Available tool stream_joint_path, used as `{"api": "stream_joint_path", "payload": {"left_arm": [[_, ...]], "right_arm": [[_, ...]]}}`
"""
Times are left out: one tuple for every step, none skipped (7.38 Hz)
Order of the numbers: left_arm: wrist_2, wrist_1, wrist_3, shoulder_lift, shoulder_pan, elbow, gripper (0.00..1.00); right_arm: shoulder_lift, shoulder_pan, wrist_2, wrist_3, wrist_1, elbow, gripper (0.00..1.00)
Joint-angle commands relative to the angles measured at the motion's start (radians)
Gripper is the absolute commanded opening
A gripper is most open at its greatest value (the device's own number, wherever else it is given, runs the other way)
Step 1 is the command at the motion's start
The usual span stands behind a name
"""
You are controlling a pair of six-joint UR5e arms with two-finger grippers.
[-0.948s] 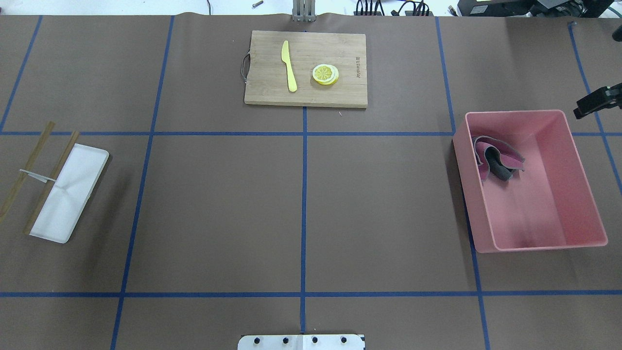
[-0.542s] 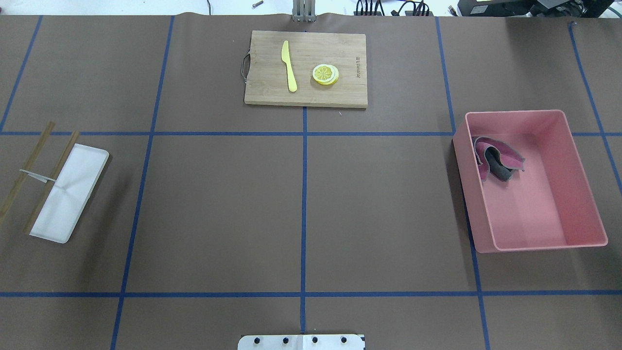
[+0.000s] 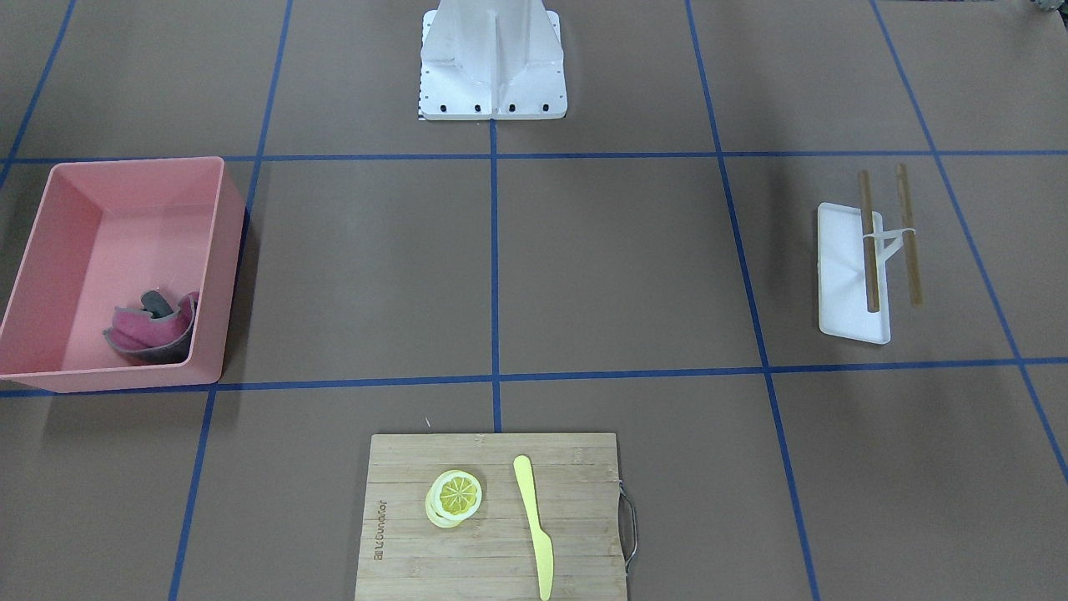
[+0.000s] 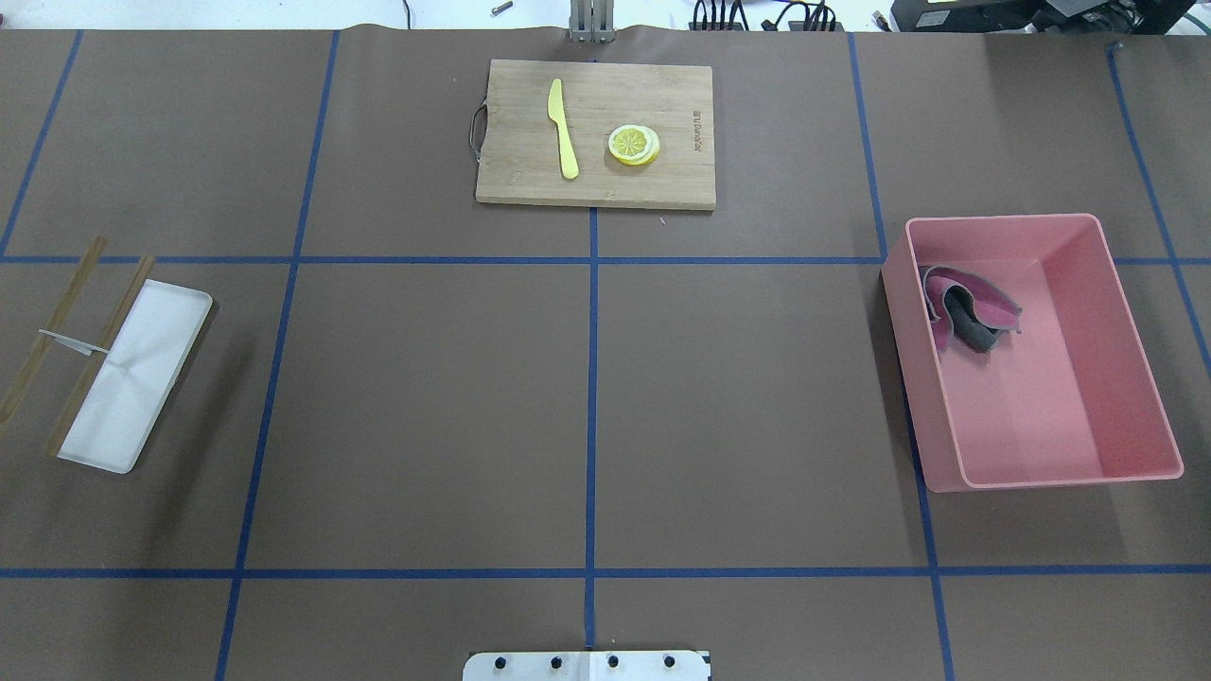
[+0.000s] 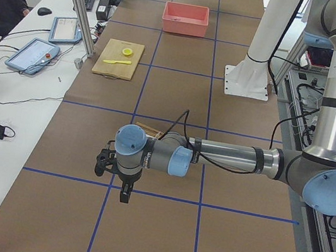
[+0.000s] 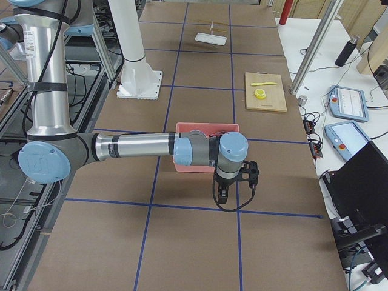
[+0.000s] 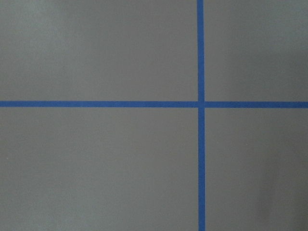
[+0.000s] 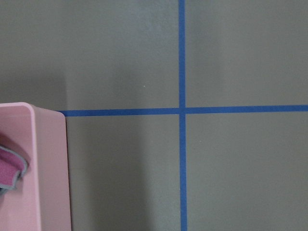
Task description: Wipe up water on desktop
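Observation:
The desktop (image 4: 738,397) is a flat brown surface crossed by blue tape lines; I see no water on it. A crumpled pink and grey cloth (image 4: 967,317) lies in a pink bin (image 4: 1135,378) at the right, and it also shows in the front view (image 3: 154,330). My left gripper (image 5: 124,192) hangs over the desktop's left end. My right gripper (image 6: 222,194) hangs just beyond the bin (image 6: 182,163). Both show only in the side views, so I cannot tell whether they are open or shut. The right wrist view shows the bin's corner (image 8: 48,159).
A bamboo cutting board (image 4: 530,170) at the far middle carries a yellow knife (image 4: 563,128) and a lemon slice (image 4: 633,145). A white tray (image 4: 142,378) with two wooden sticks (image 4: 57,322) lies at the left. The robot's base plate (image 4: 587,666) is at the near edge.
The dark tip of my right gripper at the overhead view's right edge beyond the bin has moved out of that view. Nothing else has moved.

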Motion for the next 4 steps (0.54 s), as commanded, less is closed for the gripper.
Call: {"api": "stream_joint_path", "payload": {"left_arm": [[-0.019,0.001,-0.003,0.000,0.001,0.003,0.98],[-0.021,0.001,-0.003,0.000,0.001,0.001,0.98],[-0.019,0.001,-0.003,0.000,0.001,0.003,0.98],[-0.015,0.000,-0.001,-0.001,0.002,0.006,0.98]], "right_arm": [[-0.015,0.006,-0.027,-0.052,-0.034,0.000,1.00],[-0.004,0.004,-0.051,-0.052,-0.034,-0.003,1.00],[-0.003,0.004,-0.058,-0.052,-0.034,-0.003,1.00],[-0.003,0.004,-0.061,-0.052,-0.031,-0.002,1.00]]}}
